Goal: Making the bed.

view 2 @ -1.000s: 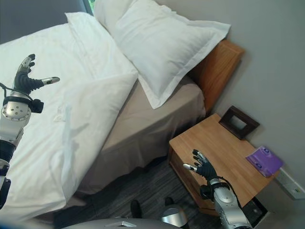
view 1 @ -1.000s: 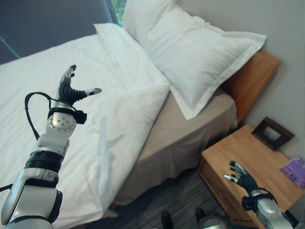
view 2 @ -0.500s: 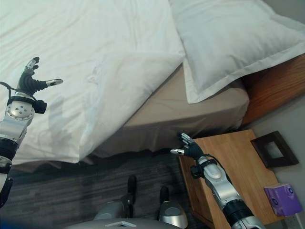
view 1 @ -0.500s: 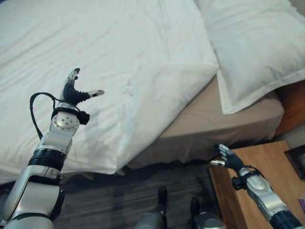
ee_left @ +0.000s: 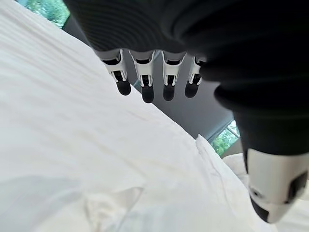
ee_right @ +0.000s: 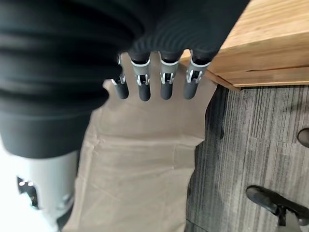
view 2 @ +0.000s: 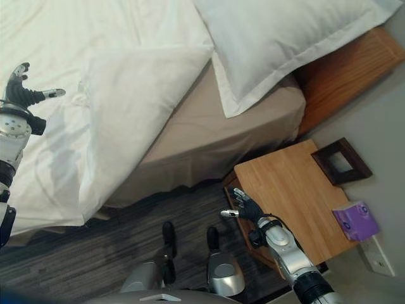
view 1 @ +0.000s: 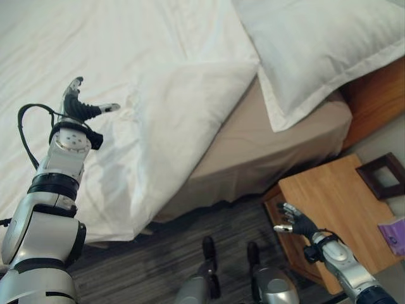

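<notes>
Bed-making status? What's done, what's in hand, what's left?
Done: the pillow lies at the head of the bed, and the white duvet covers most of the mattress.
In hand: nothing. The left hand hovers open over the duvet; the right hand is open beside the nightstand.
Left: the folded-back duvet corner leaves the beige sheet exposed; it likely needs pulling up and smoothing.

Bed area: colours and patterns

White duvet (view 1: 145, 120) and pillow (view 1: 316, 44); beige sheet (view 1: 266, 152); orange-brown wooden nightstand (view 1: 329, 202); dark brown picture frame (view 1: 381, 175); purple box (view 1: 393, 235); grey striped carpet (view 1: 158, 259).
</notes>
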Controlling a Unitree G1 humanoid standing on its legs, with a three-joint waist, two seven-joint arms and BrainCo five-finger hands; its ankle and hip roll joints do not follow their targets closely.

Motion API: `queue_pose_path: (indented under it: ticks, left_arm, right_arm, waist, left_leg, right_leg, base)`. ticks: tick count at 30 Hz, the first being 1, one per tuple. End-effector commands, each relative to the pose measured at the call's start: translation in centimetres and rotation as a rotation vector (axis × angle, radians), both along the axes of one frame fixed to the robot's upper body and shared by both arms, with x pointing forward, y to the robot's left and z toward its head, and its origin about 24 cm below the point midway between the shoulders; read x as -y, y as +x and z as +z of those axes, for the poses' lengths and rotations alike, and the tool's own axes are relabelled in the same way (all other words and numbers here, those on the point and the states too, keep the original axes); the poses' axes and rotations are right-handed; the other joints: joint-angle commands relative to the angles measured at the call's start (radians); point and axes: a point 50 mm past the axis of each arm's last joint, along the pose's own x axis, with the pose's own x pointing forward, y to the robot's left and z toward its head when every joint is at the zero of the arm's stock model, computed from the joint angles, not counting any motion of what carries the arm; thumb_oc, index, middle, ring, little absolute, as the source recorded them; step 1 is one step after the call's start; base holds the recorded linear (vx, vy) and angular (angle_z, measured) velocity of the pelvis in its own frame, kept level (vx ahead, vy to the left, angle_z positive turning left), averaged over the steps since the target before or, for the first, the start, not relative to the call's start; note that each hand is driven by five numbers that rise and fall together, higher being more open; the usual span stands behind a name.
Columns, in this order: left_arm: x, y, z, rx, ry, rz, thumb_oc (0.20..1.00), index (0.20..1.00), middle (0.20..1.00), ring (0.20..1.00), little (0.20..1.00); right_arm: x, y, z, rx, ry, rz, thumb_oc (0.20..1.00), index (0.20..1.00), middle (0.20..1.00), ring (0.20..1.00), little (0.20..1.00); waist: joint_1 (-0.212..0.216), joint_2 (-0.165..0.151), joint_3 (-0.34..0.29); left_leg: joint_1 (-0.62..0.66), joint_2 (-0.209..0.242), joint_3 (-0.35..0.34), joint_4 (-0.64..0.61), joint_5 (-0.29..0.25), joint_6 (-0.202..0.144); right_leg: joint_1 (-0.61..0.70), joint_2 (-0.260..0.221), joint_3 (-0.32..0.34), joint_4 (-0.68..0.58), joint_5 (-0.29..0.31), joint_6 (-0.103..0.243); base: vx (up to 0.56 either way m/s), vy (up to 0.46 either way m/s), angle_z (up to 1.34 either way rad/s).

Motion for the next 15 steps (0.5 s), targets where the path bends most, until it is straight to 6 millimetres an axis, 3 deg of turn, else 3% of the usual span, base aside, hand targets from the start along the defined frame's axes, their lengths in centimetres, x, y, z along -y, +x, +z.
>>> queue_pose_path:
  ticks: [1,5,8,15]
  left_arm:
    - [-0.7,0.0,3.2,0.111,-0.054,0.015,1.000,1.000,1.000,1.000,1.000]
    - [-0.5,0.2,3.4,0.141,-0.131,0.005,1.000,1.000,1.000,1.000,1.000]
    - [-0.8,0.1,3.8,0.178,-0.206,0.008,1.000,1.000,1.000,1.000,1.000]
    - [-3.4,-1.2,4.0,0.124,-0.197,0.115,1.000,1.000,1.000,1.000,1.000]
  right_arm:
    - [-0.7,0.4,1.4,0.079,0.046,0.031,1.000,1.000,1.000,1.000,1.000]
    - [-0.7,0.2,1.1,0.065,0.044,0.027,1.000,1.000,1.000,1.000,1.000]
    - [0.3,-0.2,0.8,0.050,0.040,-0.025,1.000,1.000,1.000,1.000,1.000]
    - [2.0,-0.5,0.2,0.023,0.038,-0.116,1.000,1.000,1.000,1.000,1.000]
  waist:
    - [0.003,0.024,-0.054]
    - [-0.004,0.025,-0.053]
    - [-0.021,0.022,-0.043]
    - [-0.044,0.006,-0.023]
  left_leg:
    - [0.041,0.064,0.081,0.010,0.006,-0.057]
    - [0.041,0.063,0.085,0.010,0.004,-0.057]
    - [0.039,0.062,0.089,0.010,0.000,-0.056]
    - [0.016,0.073,0.122,0.010,0.002,-0.061]
  right_leg:
    - [-0.126,-0.020,0.082,0.148,-0.029,0.058]
    - [-0.130,-0.021,0.082,0.148,-0.028,0.060]
    - [-0.139,-0.021,0.087,0.156,-0.030,0.060]
    - [-0.182,-0.011,0.107,0.157,-0.012,0.061]
  base:
    - [0.03,0.018,-0.24]
    - [0.02,0.011,-0.13]
    - [0.01,0.022,-0.03]
    - [0.00,0.007,-0.09]
